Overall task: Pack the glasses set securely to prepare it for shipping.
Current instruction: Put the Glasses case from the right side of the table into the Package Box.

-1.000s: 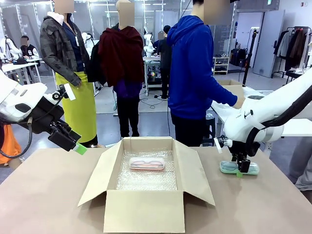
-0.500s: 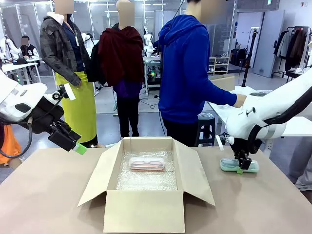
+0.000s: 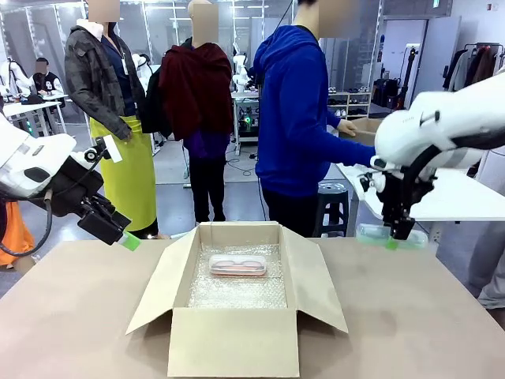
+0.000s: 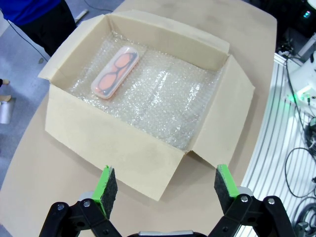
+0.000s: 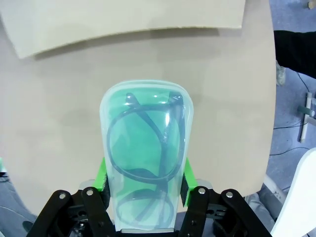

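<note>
Showed a translucent mint-green case (image 5: 143, 148) with black frames between the right pads (image 5: 101, 178), bright green on black. Beyond the green left pads (image 4: 105, 185), showed a plain tan box (image 4: 108, 148), clear bubbled wrap (image 4: 168, 106), and a pale pink case (image 4: 114, 72) with dark frames.

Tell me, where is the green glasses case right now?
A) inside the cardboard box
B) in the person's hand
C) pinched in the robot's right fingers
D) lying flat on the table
C: the right fingers are clamped on both sides of the mint green case, holding it up above the table, while the pink case lies in the box.
</note>
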